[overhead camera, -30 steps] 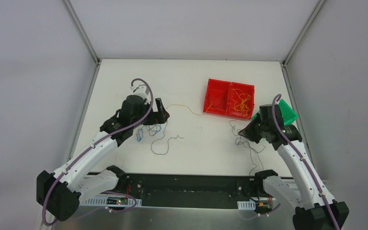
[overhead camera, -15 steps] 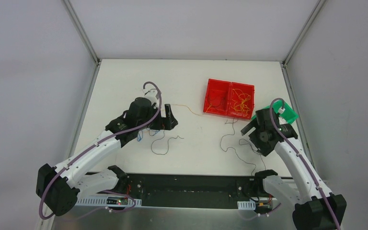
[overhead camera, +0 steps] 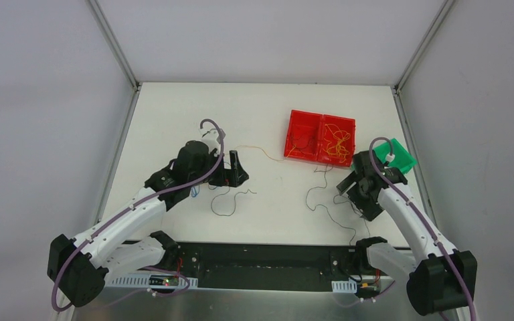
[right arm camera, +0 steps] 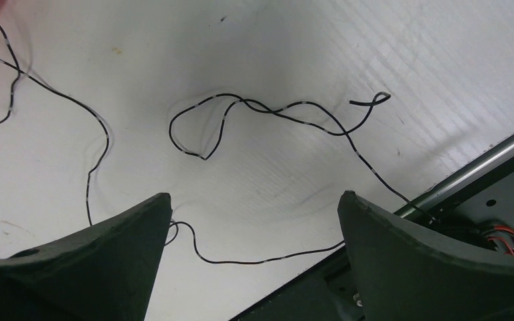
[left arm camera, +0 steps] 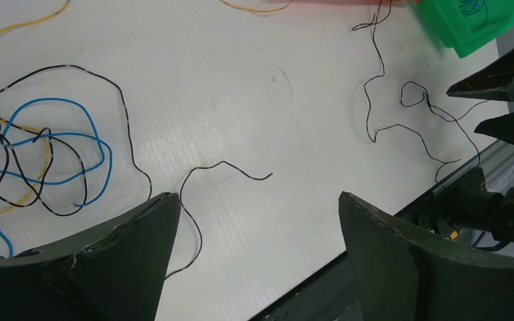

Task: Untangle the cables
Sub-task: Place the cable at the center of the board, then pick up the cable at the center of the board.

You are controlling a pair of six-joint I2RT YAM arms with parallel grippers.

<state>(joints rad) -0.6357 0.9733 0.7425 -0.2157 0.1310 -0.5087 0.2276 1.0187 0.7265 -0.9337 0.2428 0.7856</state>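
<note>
A small tangle of blue, yellow and black cables (left arm camera: 40,154) lies left of centre on the white table (overhead camera: 268,107), just left of my left gripper (overhead camera: 238,168). In the left wrist view that gripper (left arm camera: 254,195) is open with nothing in it, and a loose black cable (left arm camera: 194,200) curls beside its left finger. A second black cable (right arm camera: 268,114) sprawls in loops under my right gripper (right arm camera: 254,194), which is open and empty. From above, the right gripper (overhead camera: 345,189) hovers at the right end of that cable (overhead camera: 321,200).
A red two-part tray (overhead camera: 322,134) at the back right holds yellow cables (overhead camera: 338,142) and a dark one. A yellow strand (overhead camera: 258,150) runs from it toward the left gripper. A green bin (overhead camera: 401,155) sits by the right wall. The table's near edge and black rail (overhead camera: 268,257) lie close by.
My right gripper has opened and let the black cable fall loose onto the table. My left gripper has shifted right, off the coloured tangle.
</note>
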